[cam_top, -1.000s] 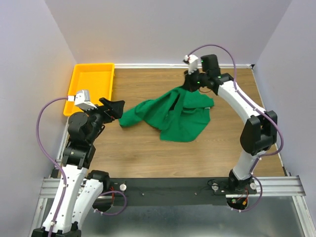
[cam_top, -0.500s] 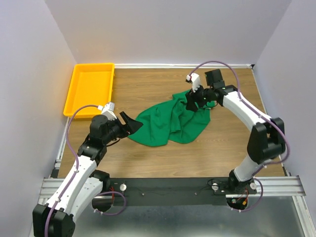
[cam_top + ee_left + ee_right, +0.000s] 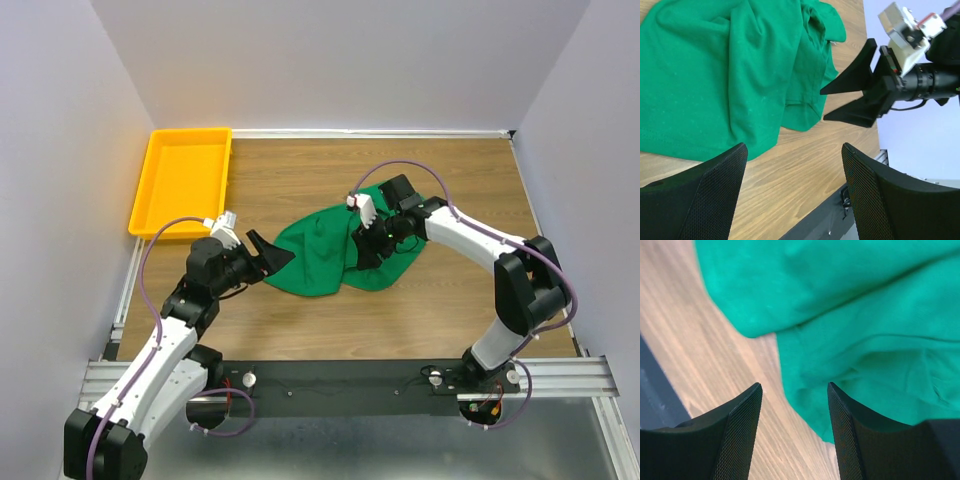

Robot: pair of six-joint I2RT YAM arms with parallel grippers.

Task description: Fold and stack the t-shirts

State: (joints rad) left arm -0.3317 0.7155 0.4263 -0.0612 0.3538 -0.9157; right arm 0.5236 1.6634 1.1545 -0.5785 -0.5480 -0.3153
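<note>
The green t-shirt (image 3: 330, 250) lies crumpled in a heap on the middle of the wooden table, also seen in the left wrist view (image 3: 715, 75) and the right wrist view (image 3: 865, 315). My left gripper (image 3: 272, 250) sits high at the shirt's left edge, open, with only bare wood between its fingers (image 3: 794, 150). My right gripper (image 3: 362, 256) hovers over the shirt's right half, open and holding nothing. Its fingers straddle the shirt's near hem and the table (image 3: 794, 387). The left wrist view shows the right gripper (image 3: 823, 105) from the side with its jaws apart.
A yellow tray (image 3: 180, 180) stands at the table's far left corner. Pale walls close in the table on the left, back and right. The black rail (image 3: 340, 375) with the arm bases runs along the near edge.
The right gripper has opened and let go of the shirt, then swung toward the near left over it. The shirt has dropped into a heap. The left arm moved right to the shirt's edge.
</note>
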